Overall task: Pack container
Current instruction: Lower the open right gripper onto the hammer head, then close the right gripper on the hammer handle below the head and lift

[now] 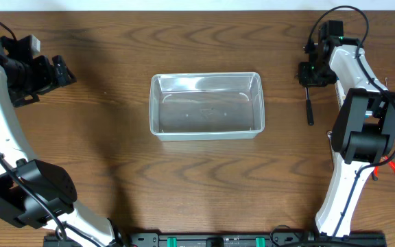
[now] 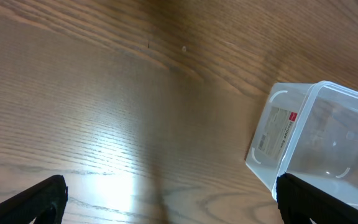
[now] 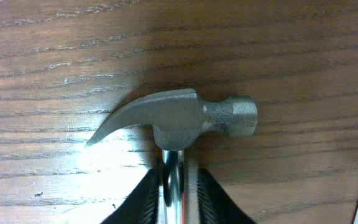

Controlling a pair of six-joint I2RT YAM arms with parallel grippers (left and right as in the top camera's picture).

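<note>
Steel hammer (image 3: 180, 121): right under our right wrist, lying flat on the wooden table (image 1: 115, 171). It is head-heavy and rigid, and we judge the smooth metal slippery.
Right gripper (image 3: 178, 177): its fingers (image 3: 145, 199) are closing around the neck just below the head, so we read it as not yet clamped on the hammer.
Hold: a good spot, we think, close to the weight, with less swing from the black handle (image 1: 310, 110).
Container (image 1: 206, 106): mid-table, well apart from the hammer, toward our left. It is empty, clear thin plastic, light, and likely to skid if the head lands hard.
Left gripper (image 2: 169, 199): on the far side, fingers spread wide with nothing between them, and the container near.
</note>
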